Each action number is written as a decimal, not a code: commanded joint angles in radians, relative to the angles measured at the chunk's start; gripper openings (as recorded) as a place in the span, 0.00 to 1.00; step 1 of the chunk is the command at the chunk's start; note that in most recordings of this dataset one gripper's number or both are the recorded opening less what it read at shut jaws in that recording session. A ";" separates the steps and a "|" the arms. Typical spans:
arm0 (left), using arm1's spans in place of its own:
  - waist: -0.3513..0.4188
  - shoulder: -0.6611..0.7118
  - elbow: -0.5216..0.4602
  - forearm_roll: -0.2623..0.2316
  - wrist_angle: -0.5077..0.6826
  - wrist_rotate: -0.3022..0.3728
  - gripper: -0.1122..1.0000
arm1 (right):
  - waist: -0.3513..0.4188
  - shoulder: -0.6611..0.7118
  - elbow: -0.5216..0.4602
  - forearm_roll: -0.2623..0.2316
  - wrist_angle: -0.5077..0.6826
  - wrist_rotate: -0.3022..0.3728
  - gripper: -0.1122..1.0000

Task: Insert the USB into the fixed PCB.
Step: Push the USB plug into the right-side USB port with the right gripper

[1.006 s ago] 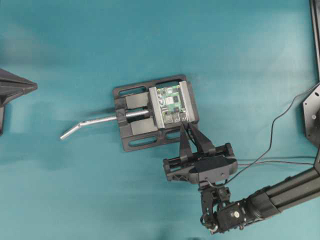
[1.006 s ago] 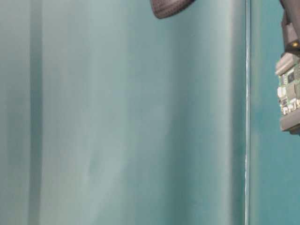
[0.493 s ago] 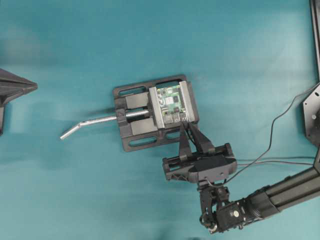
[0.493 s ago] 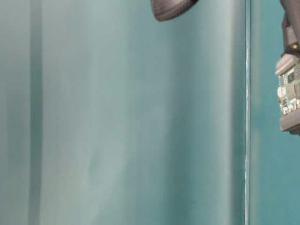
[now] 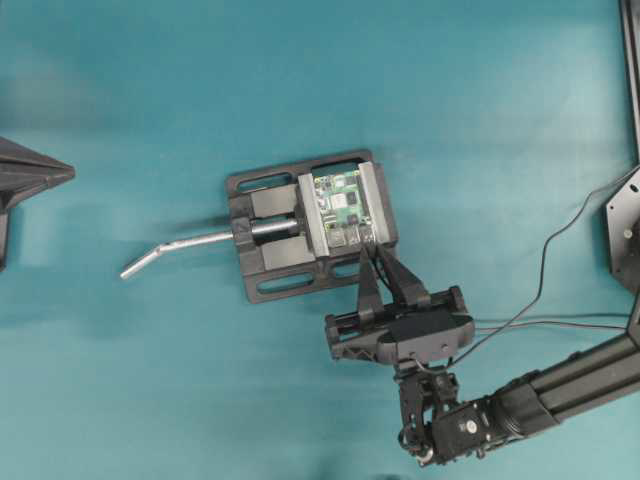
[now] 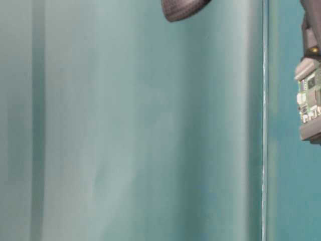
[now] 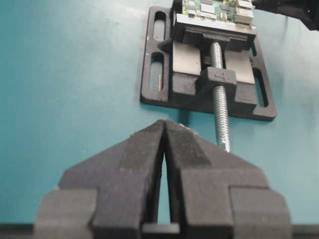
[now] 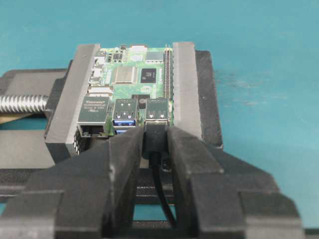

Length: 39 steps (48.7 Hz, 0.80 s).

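The fixed PCB (image 5: 345, 208), a green board with silver ports, is clamped between grey jaws; it also shows in the right wrist view (image 8: 134, 74) and at the top of the left wrist view (image 7: 209, 7). The USB (image 8: 156, 137) has its black plug body pressed against the board's right silver port, its metal tip hidden inside. Its thin black cable (image 8: 162, 194) runs back between the fingers. My right gripper (image 8: 155, 130) is shut on the plug, at the board's near edge (image 5: 372, 250). My left gripper (image 7: 163, 122) is shut and empty, well back from the vise.
The black vise (image 5: 270, 245) holds the board, and its silver handle (image 5: 180, 245) sticks out to the left. The screw (image 7: 219, 109) points at my left gripper. Thin black robot wires (image 5: 545, 270) trail off to the right.
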 commanded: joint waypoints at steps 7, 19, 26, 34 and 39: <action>0.003 0.009 -0.028 0.003 -0.005 -0.006 0.13 | -0.003 -0.035 -0.015 -0.005 0.002 0.002 0.34; 0.003 0.009 -0.028 0.002 -0.005 -0.006 0.13 | 0.008 -0.035 -0.015 -0.003 0.002 0.002 0.34; 0.002 0.009 -0.028 0.003 -0.005 -0.006 0.13 | 0.023 -0.035 -0.018 0.009 0.002 0.002 0.34; 0.002 0.011 -0.028 0.002 -0.005 -0.005 0.13 | 0.035 -0.038 -0.015 0.020 0.002 0.002 0.34; 0.002 0.009 -0.028 0.003 -0.005 -0.006 0.13 | 0.037 -0.038 -0.018 0.020 0.002 0.002 0.34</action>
